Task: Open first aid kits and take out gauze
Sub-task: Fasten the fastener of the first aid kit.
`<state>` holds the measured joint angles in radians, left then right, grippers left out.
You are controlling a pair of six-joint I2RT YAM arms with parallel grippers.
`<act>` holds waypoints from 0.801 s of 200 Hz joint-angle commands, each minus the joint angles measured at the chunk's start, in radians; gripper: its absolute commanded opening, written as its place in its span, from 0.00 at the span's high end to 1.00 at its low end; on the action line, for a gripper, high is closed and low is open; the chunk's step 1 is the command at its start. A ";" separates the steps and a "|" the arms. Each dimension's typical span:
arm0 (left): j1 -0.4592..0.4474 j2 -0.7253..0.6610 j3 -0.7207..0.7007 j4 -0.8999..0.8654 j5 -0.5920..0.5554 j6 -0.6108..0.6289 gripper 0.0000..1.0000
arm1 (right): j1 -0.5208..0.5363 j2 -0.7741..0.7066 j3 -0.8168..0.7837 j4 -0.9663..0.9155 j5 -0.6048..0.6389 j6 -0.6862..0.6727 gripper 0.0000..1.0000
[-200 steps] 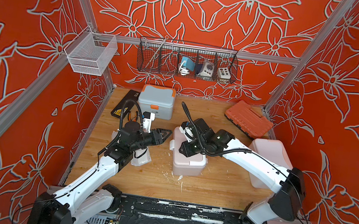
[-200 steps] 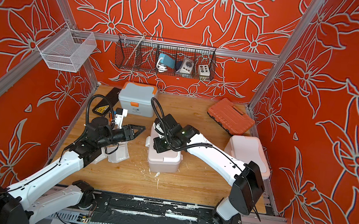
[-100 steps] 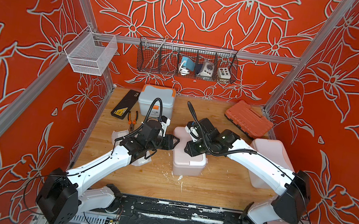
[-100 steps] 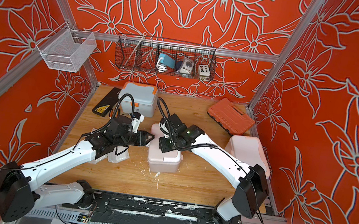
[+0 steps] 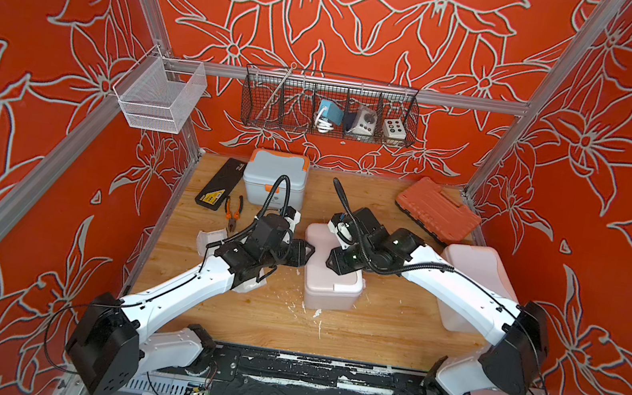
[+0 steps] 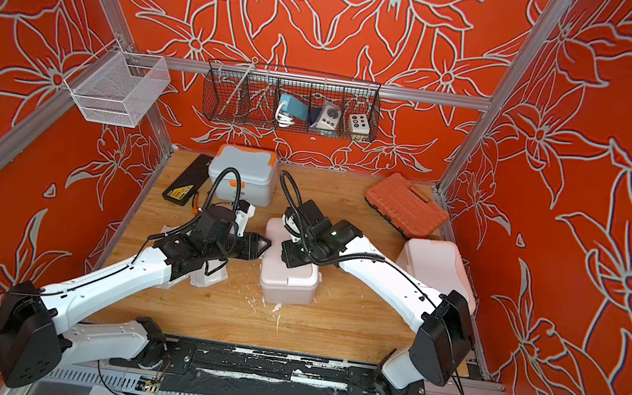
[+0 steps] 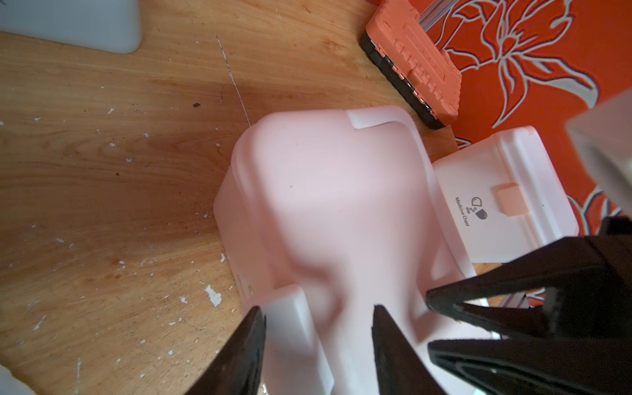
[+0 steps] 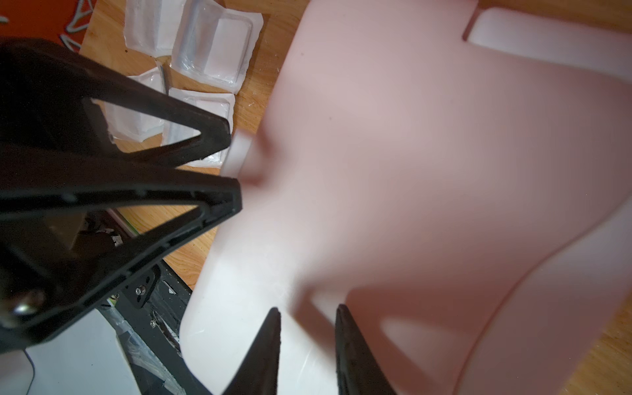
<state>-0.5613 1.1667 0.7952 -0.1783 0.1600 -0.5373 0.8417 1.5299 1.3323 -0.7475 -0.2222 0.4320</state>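
Observation:
The pale pink first aid kit (image 5: pixel 331 289) stands shut mid-table, and both grippers are at it. My left gripper (image 5: pixel 311 250) is at its left end, jaws open astride a white side clip (image 7: pixel 290 318); one finger touches the clip and the other stands apart from it. My right gripper (image 5: pixel 330 264) rests tips-down on the lid (image 8: pixel 427 154), its jaws a narrow gap apart with nothing between them. The blue-grey kit (image 5: pixel 275 178) sits shut at the back and the white and peach kit (image 5: pixel 476 271) shut at the right. Several gauze packets (image 8: pixel 212 44) lie on the wood under my left arm (image 6: pixel 211 276).
An orange-red tool case (image 5: pixel 436 211) lies at the back right. A flat black case (image 5: pixel 219 189) and pliers (image 5: pixel 232 214) lie at the back left. A black wire basket (image 5: pixel 329 108) and a white mesh basket (image 5: pixel 158 94) hang on the walls.
My left gripper has come down a little and turned at the pink kit's left end. The right gripper has stayed on the lid, shifting only slightly.

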 commanded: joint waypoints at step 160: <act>-0.005 -0.018 -0.025 -0.027 -0.060 0.023 0.87 | -0.010 0.024 -0.059 -0.076 -0.003 -0.001 0.71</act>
<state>-0.5632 1.1446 0.7841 -0.2081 0.0990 -0.5190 0.8356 1.5265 1.3262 -0.7395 -0.2371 0.4324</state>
